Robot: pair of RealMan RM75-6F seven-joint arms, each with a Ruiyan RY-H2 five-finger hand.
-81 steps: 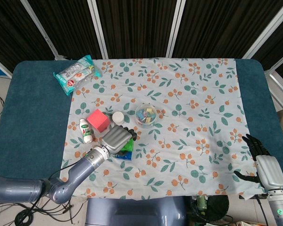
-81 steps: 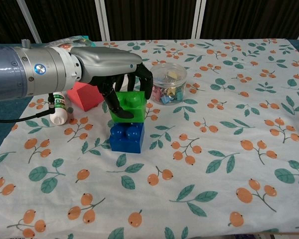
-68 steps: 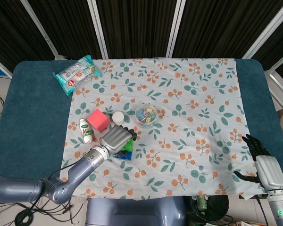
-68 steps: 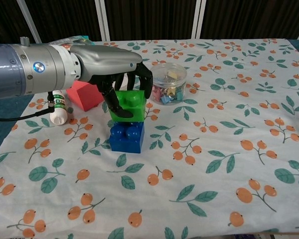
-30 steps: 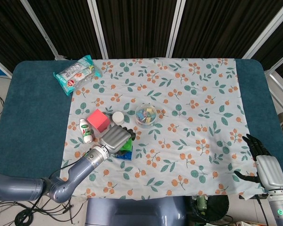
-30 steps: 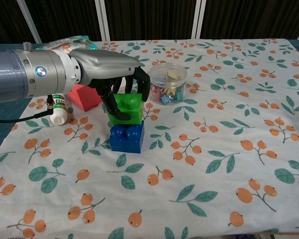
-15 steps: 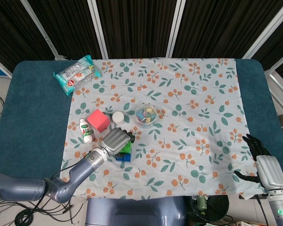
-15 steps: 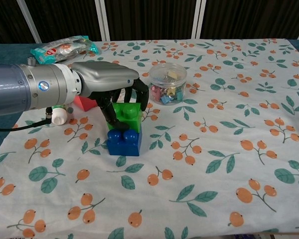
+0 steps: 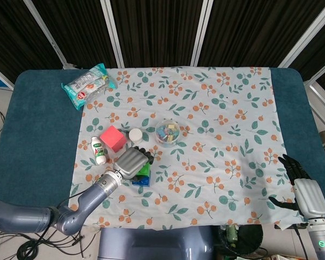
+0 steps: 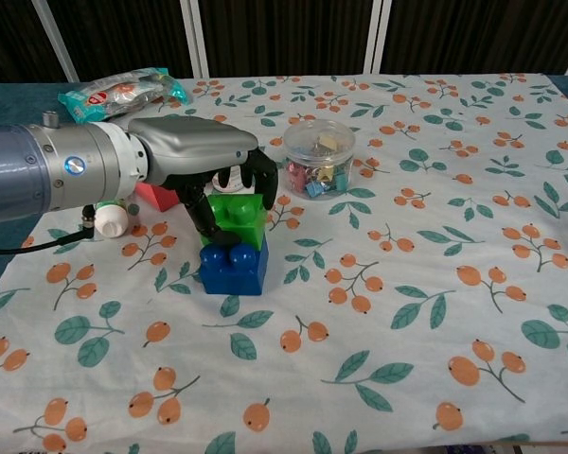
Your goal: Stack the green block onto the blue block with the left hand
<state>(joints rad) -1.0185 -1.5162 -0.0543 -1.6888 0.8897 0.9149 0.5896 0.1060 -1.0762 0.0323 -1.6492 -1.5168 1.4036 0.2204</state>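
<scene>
A table padded in teal (image 9: 32, 135) stands before dark slatted panels and carries a white cloth (image 9: 222, 135) printed with orange berries and green leaves. Near the cloth's front left, the green block (image 10: 239, 216) sits on the blue block (image 10: 235, 268), set toward the rear so that the blue block's front studs stay bare; whether it is fully pressed home cannot be told. The left hand (image 10: 201, 151) arches over the green block, thumb on its front face and fingers curled down on its right and rear, pinching it. The right hand (image 9: 304, 195) rests well apart at the cloth's front right corner, fingers spread, holding nothing.

Both blocks appear to be rigid moulded plastic: glossy, square-edged, topped with round studs. Judged so, the green block should be light, stiff and somewhat slippery, best taken across two opposite flat side faces, leaving studs and underside free to mate.

Behind the stack lie a red cube (image 10: 156, 196), a small white bottle (image 10: 111, 218), a clear round tub of coloured clips (image 10: 319, 156) and a crinkled foil snack packet (image 10: 118, 93).
</scene>
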